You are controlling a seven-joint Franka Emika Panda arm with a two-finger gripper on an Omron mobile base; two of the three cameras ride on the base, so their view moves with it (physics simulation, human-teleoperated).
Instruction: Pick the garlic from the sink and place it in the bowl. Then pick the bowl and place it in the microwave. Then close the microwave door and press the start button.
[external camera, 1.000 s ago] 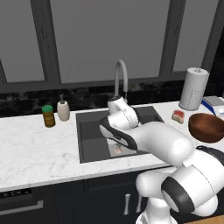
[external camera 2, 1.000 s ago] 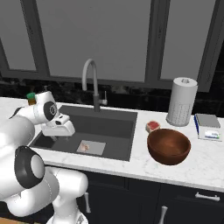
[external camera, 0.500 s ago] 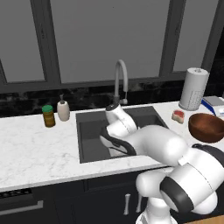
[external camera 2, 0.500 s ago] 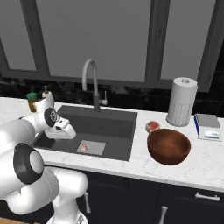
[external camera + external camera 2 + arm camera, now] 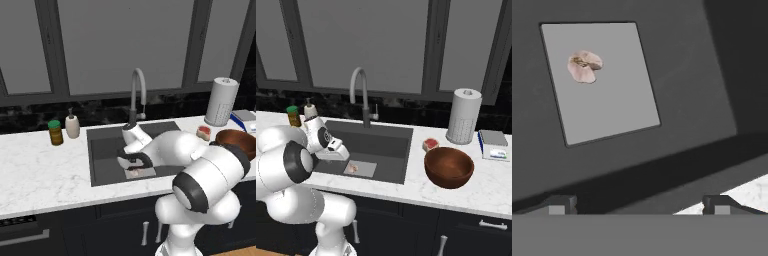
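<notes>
While I held the arm bent low over the sink [image 5: 398, 145], the gripper [image 5: 637, 202] stood wide apart and empty, the garlic [image 5: 584, 65] lying ahead on the drain plate [image 5: 619, 95].

In the left base view the arm covers the lower left part of the bowl [image 5: 235, 136], leaving much of the inside in view, and hides the sink's [image 5: 107, 150] right half; the garlic [image 5: 136, 173] is a pale speck under the tool [image 5: 134, 164]. In the hand view only the tips of the fingers [image 5: 562, 204] show, and the worktop [image 5: 744, 192] is cut to a corner. The sponge-like block [image 5: 430, 144] is too small to make out.
</notes>
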